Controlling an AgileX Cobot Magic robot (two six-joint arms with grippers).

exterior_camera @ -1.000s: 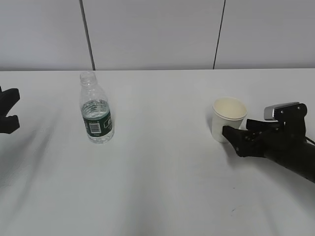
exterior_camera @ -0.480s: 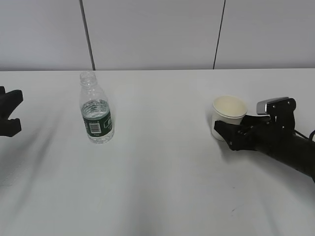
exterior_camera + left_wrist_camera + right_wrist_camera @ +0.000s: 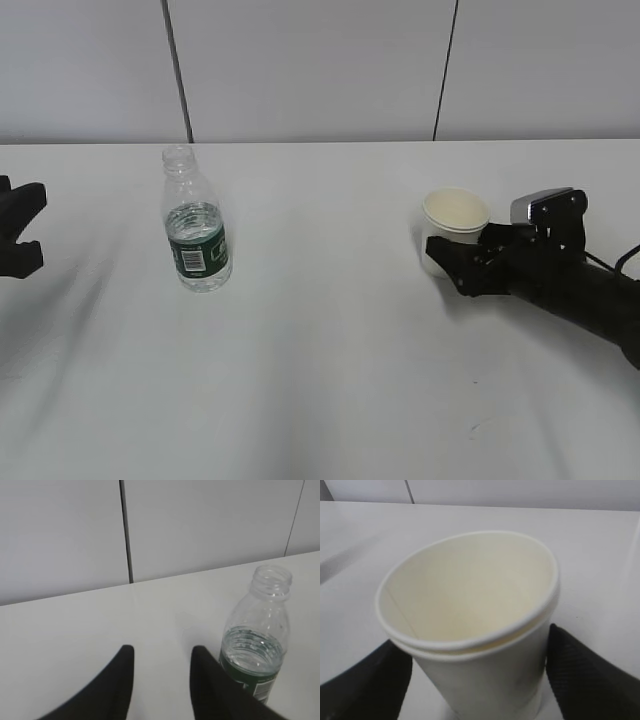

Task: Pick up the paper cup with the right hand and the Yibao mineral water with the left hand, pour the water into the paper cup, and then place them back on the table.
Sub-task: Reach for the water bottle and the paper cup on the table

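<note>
Cream paper cup point(image 3: 470, 630) stands between right hand point(image 3: 450, 262) fingers, spread apart; closing comes next. Left hand point(image 3: 161, 680) fingers part-open, bottle point(image 3: 255, 635) ungrasped.

You have a matt cream paper cup point(image 3: 470, 630) with a smooth rolled rim. Your Yibao mineral water point(image 3: 196, 225) is clear glossy plastic, ribbed at the neck, with a dark green printed label. The table point(image 3: 330, 370) is smooth matt white, faintly scuffed. The right hand point(image 3: 470, 682) shows black, finely textured finger pads point(image 3: 585, 675) and carries a shiny grey-silver block point(image 3: 545, 205).
</note>
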